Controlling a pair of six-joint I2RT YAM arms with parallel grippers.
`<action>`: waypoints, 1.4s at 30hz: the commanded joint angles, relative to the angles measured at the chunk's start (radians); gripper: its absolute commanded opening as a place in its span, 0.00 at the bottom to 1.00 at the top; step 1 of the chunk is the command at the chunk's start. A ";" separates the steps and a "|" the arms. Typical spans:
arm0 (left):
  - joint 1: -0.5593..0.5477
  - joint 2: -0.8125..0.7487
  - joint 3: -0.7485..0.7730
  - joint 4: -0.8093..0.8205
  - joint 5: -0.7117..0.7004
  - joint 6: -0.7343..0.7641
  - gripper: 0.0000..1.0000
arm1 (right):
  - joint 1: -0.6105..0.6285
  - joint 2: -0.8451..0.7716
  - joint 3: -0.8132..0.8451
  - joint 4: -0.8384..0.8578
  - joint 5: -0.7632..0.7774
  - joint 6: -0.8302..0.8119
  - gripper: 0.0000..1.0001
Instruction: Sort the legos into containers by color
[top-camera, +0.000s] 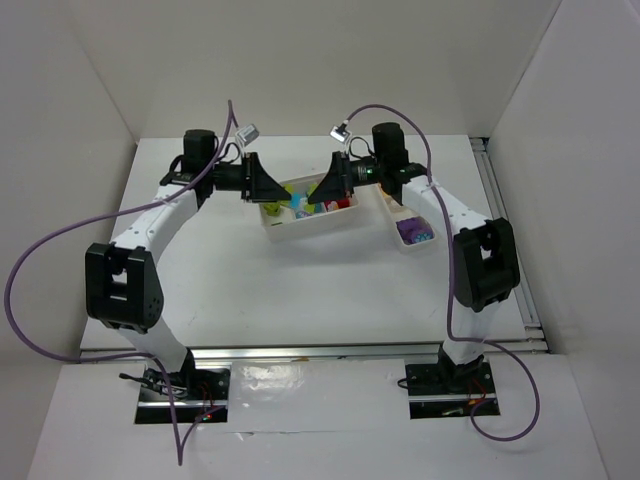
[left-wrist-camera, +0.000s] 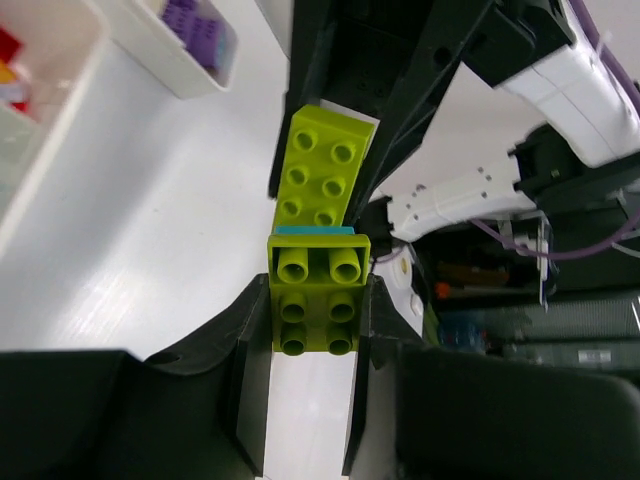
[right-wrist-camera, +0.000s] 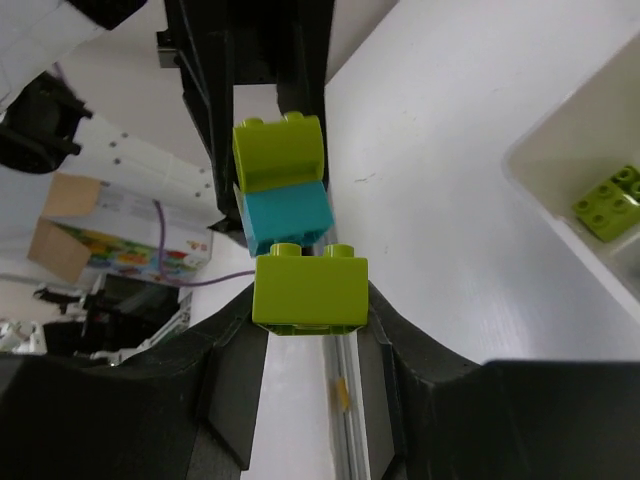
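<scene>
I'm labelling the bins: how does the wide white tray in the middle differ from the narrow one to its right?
The wide tray lies centrally, its long side running left to right; the narrow tray sits at its right end, angled and running far to near. The wide tray holds mixed colours: yellow, lime, teal and red; the narrow tray shows mostly purple bricks. Both are white, shallow and rectangular.

Above the wide tray, the left gripper and right gripper largely hide the bricks between them in the top view; bricks inside that tray are too small to count. From the left wrist, the teal brick is a sliver behind the lime brick, and the tray is cut by the left edge.
</scene>
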 joint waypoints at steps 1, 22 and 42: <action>0.054 -0.049 -0.031 -0.018 -0.034 0.026 0.00 | -0.007 -0.013 0.016 -0.054 0.142 -0.033 0.00; 0.264 -0.252 -0.163 -0.216 -0.370 0.022 0.00 | 0.241 0.507 0.720 -0.465 0.964 -0.128 0.08; 0.225 -0.153 -0.174 0.031 -0.021 0.032 0.00 | 0.082 0.041 0.241 -0.194 0.511 -0.126 0.84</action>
